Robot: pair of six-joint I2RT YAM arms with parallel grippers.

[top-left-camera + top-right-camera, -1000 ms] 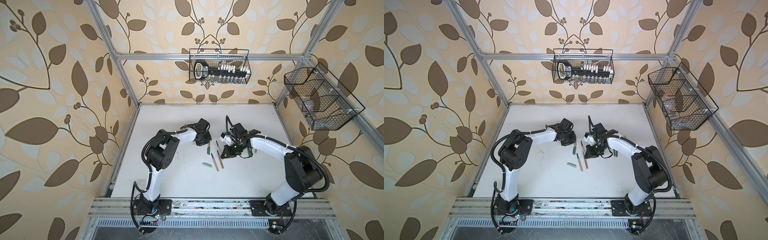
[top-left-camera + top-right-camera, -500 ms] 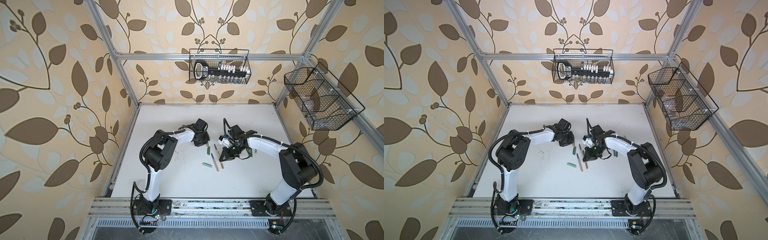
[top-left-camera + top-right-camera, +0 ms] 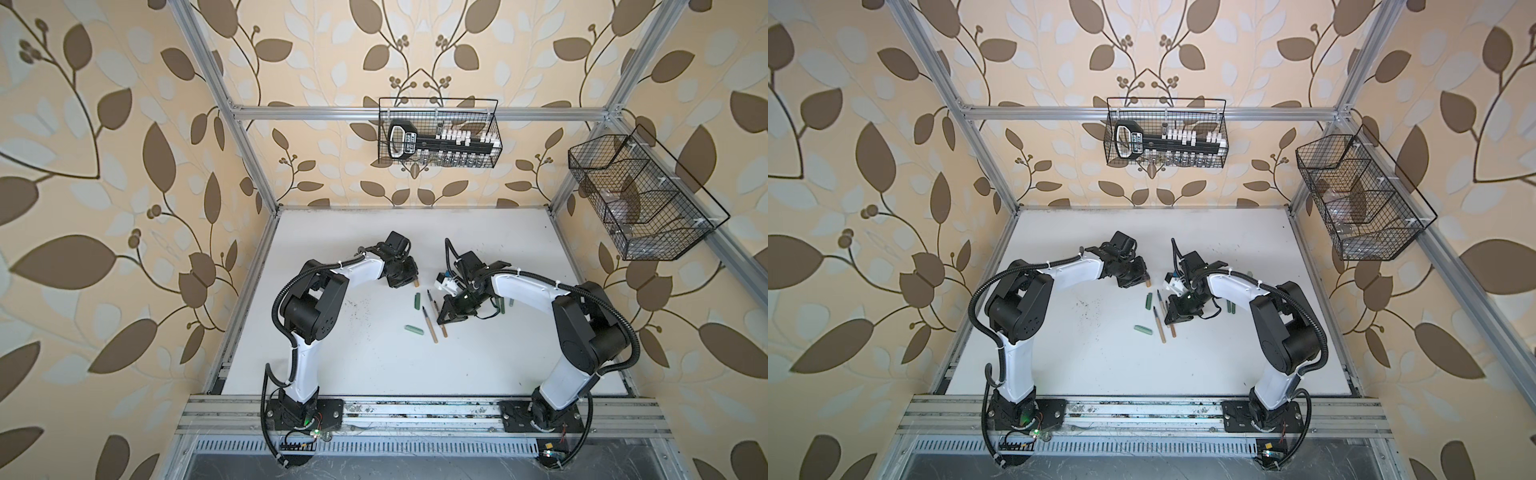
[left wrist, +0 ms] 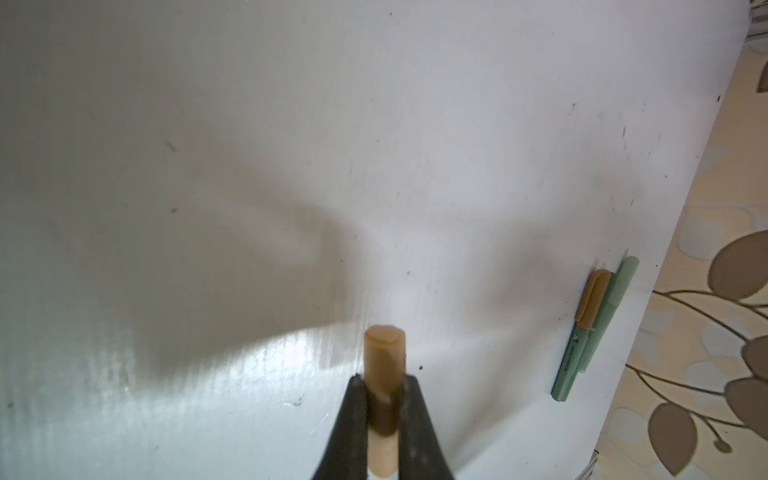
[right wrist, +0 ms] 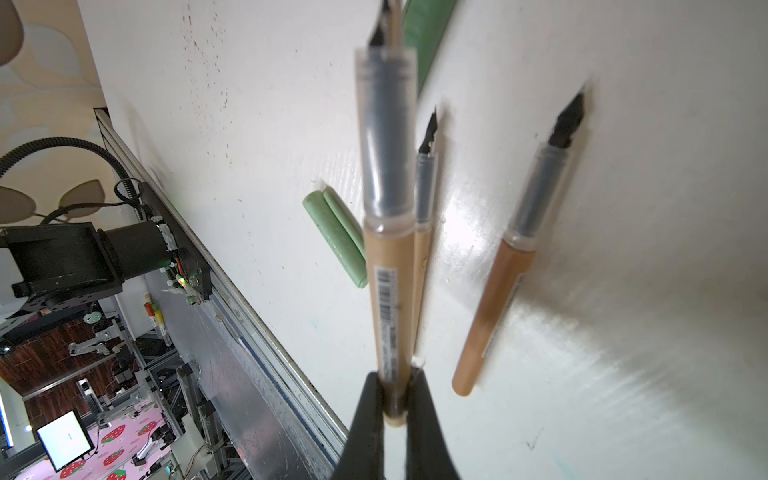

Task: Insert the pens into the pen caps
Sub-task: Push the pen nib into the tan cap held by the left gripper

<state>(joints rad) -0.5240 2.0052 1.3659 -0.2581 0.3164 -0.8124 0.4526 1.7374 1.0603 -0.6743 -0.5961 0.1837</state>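
Held pen (image 5: 388, 270), tan-barrelled, is pinched near its blunt back end between the closed fingers of the right gripper (image 5: 395, 388). Its long axis runs straight out ahead of the fingertips, with the clear grey section and dark nib leading. It hangs above the white table (image 5: 623, 208), roughly parallel to the pens lying below it. A white barcode label runs along the barrel; the bars show, but the fine print beside them is too blurred to read.

Partly hidden behind it lies a second tan pen (image 5: 424, 232). Apart from that lies a third tan pen (image 5: 509, 274), whose side label is also unreadable. Both nibs point the same way as the held one. A mint cap (image 5: 336, 235) lies near the second pen, angled across it, and a dark green cap (image 5: 428, 37) lies out beyond the nibs. In both top views the right gripper (image 3: 442, 320) (image 3: 1170, 318) is at mid-table, and the lying pens' nibs point toward the back wall.

The left gripper (image 4: 384, 388) is clamped on a tan cap (image 4: 384, 357), which juts past the fingertips along their line. I cannot tell which end is its open mouth. Farther off, two capped pens (image 4: 590, 332) lie touching side by side near the table edge. The print on one green barrel is too small to read.
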